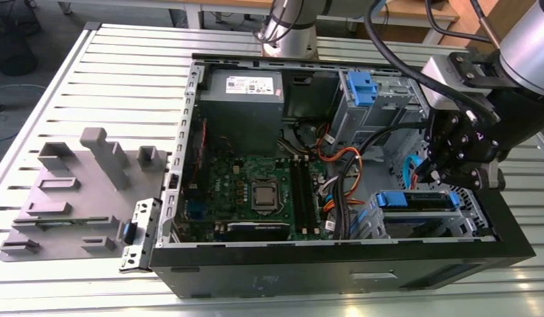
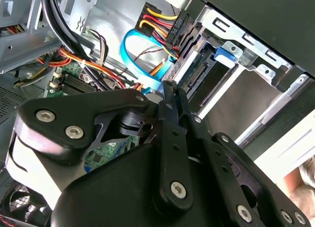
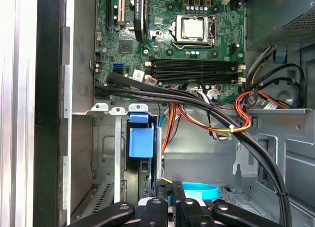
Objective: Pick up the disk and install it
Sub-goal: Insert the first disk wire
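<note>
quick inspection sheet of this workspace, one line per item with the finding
surface: slatted metal table, with the open computer case lying on it
job's things: disk in its blue bracket sits in the drive cage, at the case's corner on the exterior view's right
clutter: grey moulded tray on the exterior view's left of the case
grippers: gripper hangs inside the case just above the disk, fingers together, holding a cable
cables: blue cable loops beside the cage; black bundle crosses the motherboard's edge
surroundings: arm base behind the case

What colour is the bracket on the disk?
Blue; the bracket shows best in the exterior view.
</note>
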Controlling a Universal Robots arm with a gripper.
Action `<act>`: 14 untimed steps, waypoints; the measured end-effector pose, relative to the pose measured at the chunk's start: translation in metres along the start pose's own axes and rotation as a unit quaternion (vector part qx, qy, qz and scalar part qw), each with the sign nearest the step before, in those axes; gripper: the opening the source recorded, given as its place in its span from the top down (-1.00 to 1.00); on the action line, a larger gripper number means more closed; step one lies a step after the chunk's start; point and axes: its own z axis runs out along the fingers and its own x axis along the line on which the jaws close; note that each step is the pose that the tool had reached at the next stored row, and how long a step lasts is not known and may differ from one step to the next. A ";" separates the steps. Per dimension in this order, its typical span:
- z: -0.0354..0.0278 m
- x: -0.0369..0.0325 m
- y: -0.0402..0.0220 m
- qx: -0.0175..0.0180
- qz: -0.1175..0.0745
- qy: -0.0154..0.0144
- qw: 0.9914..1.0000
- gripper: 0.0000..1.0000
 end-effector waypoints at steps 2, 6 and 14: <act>0.0000 0.0008 0.0000 0.000 0.000 0.000 1.000 0.68; -0.0002 0.0033 0.0000 0.000 0.000 0.000 1.000 0.68; -0.0005 0.0087 0.0000 0.000 0.000 0.000 1.000 0.68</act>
